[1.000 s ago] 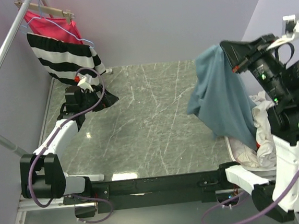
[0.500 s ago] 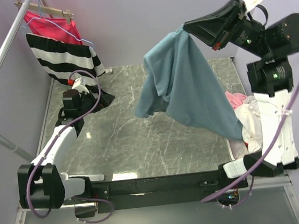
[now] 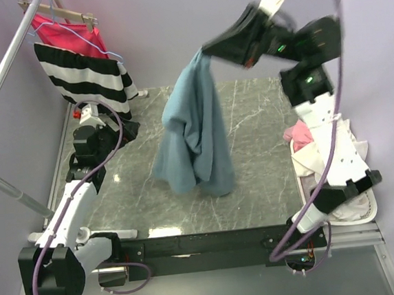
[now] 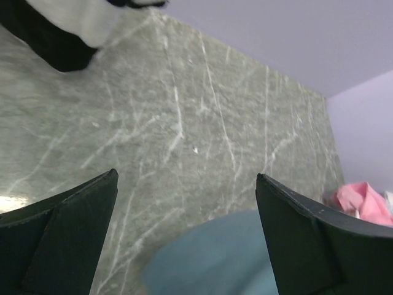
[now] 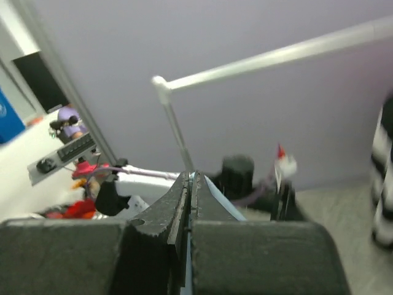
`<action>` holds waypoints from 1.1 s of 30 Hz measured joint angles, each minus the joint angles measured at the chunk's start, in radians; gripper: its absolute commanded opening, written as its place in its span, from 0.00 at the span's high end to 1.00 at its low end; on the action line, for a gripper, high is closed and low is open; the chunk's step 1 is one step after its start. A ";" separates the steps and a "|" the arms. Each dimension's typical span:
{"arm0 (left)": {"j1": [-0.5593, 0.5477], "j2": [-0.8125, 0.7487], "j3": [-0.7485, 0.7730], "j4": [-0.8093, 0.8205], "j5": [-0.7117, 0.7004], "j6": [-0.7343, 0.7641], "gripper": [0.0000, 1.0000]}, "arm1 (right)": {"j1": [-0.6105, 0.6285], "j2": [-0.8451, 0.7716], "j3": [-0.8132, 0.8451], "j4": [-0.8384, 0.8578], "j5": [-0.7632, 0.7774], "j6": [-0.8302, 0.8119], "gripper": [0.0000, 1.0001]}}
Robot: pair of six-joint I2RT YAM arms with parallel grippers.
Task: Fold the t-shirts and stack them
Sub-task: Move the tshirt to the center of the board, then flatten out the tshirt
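**one shirt in the air, nothing folded yet**

the right hand (image 3: 206, 50) was raised high above the far half of the worktop (image 3: 249, 108), its fingers pressed together on the top edge of the slate-blue shirt (image 3: 193, 141). in the right wrist view only a thin sliver of pale blue showed between the closed fingers. the shirt hung from that single pinch in a long, bunched drape over the middle of the worktop. its lowest folds appeared to reach the worktop, though whether they rested on it could not be told.

the left hand (image 4: 185, 178) sat low over the left side of the worktop with its fingers well apart and nothing between them. its own camera looked across bare marble toward the bottom of the blue cloth.

at the right edge of the worktop a white tub (image 3: 368, 208) held a heap of white and pink cloth (image 3: 307, 145), which may have been more shirts waiting. beyond the far-left corner of the worktop the striped garment (image 3: 87, 74) and the red-pink garment (image 3: 69, 31) hung on a rail (image 3: 4, 68), apart from the work.

by my reading the task was near its start. no folded shirt and no stack lay anywhere on the worktop. the blue shirt had to be spread flat, likely with the left hand taking a second corner, then folded and set down. whatever in the tub proved to be a shirt would need the same before any stacking.
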 measured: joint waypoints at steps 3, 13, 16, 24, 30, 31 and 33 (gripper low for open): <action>0.003 -0.010 0.000 -0.002 -0.042 -0.001 0.01 | 0.023 -0.124 -0.361 -0.053 0.061 -0.128 1.00; 0.008 0.103 -0.030 0.046 0.047 0.001 0.01 | 0.023 -0.212 -0.938 -0.373 0.730 -0.478 1.00; 0.003 0.208 -0.032 0.067 0.138 0.001 0.01 | 0.018 -0.188 -0.958 -0.453 0.981 -0.491 0.61; -0.343 0.227 -0.078 0.056 0.055 0.027 0.01 | 0.007 -0.243 -1.162 -0.518 1.398 -0.471 0.43; -0.502 0.119 -0.253 0.005 -0.070 -0.022 0.01 | 0.042 -0.400 -1.327 -0.491 1.272 -0.453 0.42; -0.530 0.097 -0.266 -0.020 -0.097 -0.034 0.01 | 0.055 -0.411 -1.334 -0.484 1.254 -0.448 0.42; -0.578 0.060 -0.276 -0.053 -0.143 -0.046 0.01 | 0.074 -0.417 -1.343 -0.467 1.225 -0.443 0.42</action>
